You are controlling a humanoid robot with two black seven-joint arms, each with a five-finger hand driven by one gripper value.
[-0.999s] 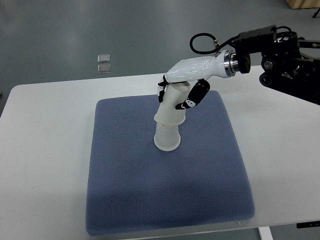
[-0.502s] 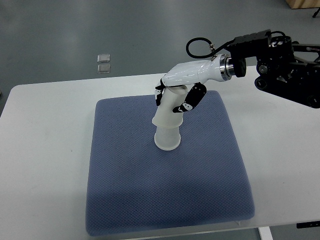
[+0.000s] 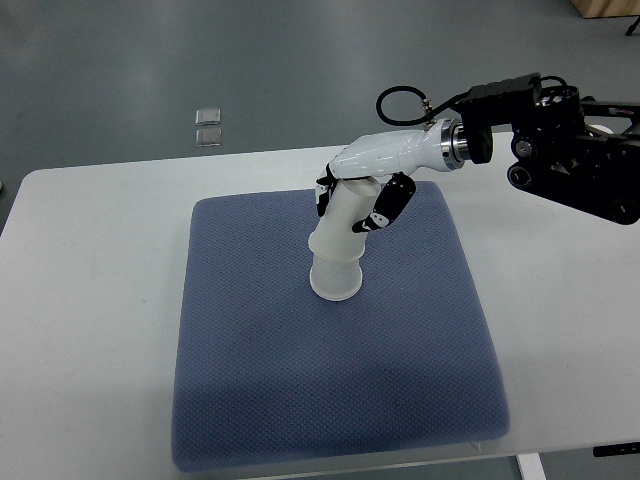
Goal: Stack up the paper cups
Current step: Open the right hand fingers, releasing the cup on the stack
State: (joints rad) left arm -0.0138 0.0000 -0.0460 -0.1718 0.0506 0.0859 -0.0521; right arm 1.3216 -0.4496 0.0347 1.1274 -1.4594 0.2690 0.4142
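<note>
A white paper cup (image 3: 334, 279) stands upside down on the blue mat (image 3: 260, 400), near the mat's middle. A second white cup (image 3: 344, 222) sits tilted over it, its rim lapping the lower cup's top. My right hand (image 3: 352, 198) comes in from the right and its white and black fingers (image 3: 385, 206) are curled around this upper cup. The left arm does not show.
The mat lies on a white table (image 3: 90, 300). The right arm's black forearm and cable (image 3: 560, 150) hang over the table's far right corner. Two small clear squares (image 3: 208, 126) lie on the grey floor beyond the table.
The right hand has tipped and shifted slightly with the upper cup, which now sits a little lower on the bottom cup. The forearm has moved a bit.
</note>
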